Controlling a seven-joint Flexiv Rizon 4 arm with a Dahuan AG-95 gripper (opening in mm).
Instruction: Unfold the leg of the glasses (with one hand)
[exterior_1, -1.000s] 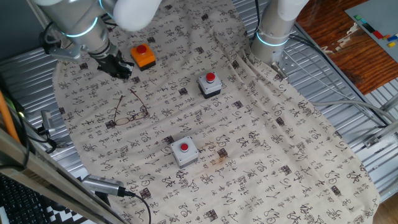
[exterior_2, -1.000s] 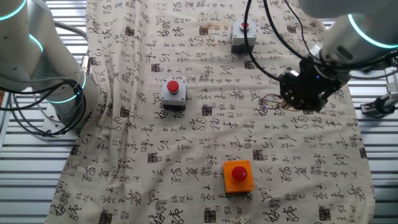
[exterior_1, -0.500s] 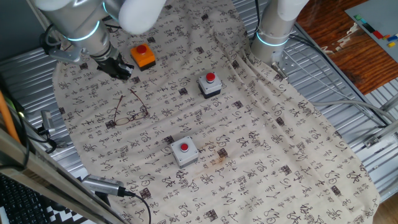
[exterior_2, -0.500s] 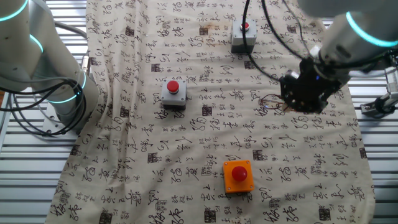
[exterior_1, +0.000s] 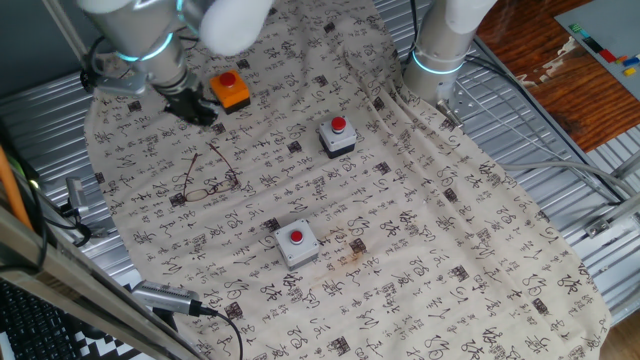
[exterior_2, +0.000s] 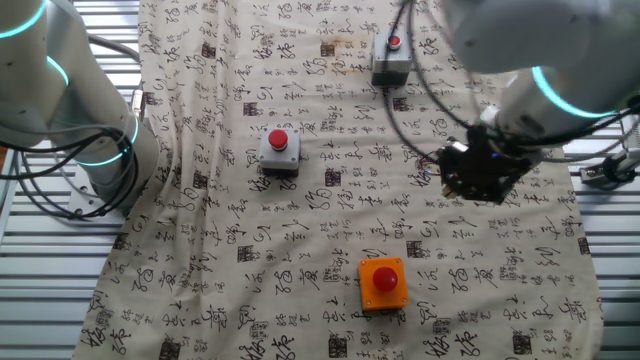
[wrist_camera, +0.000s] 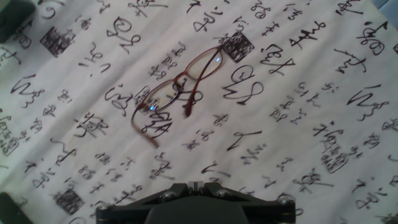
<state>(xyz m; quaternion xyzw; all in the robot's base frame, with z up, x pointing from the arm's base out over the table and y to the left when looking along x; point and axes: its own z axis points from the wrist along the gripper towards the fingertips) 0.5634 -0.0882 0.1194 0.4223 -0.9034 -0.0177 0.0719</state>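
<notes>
The glasses (exterior_1: 211, 176) are thin reddish-brown wire spectacles lying flat on the printed cloth at the left. In the hand view the glasses (wrist_camera: 180, 93) lie ahead of the fingers, with one leg crossing behind the lenses and another pointing out at the lower left. My gripper (exterior_1: 196, 108) hangs above the cloth, just beyond the glasses and next to the orange button box (exterior_1: 230, 90). In the hand view my gripper (wrist_camera: 194, 184) shows its fingers pressed together with nothing between them. In the other fixed view my gripper (exterior_2: 478, 176) hides most of the glasses (exterior_2: 429, 163).
Two grey boxes with red buttons stand on the cloth (exterior_1: 337, 137) (exterior_1: 296, 243). A second arm's base (exterior_1: 440, 50) stands at the far edge. Ribbed metal table (exterior_1: 560, 170) surrounds the cloth. A cable plug (exterior_1: 170, 298) lies at the near left.
My gripper has moved slightly toward the orange button box and lower. The glasses have not moved.
</notes>
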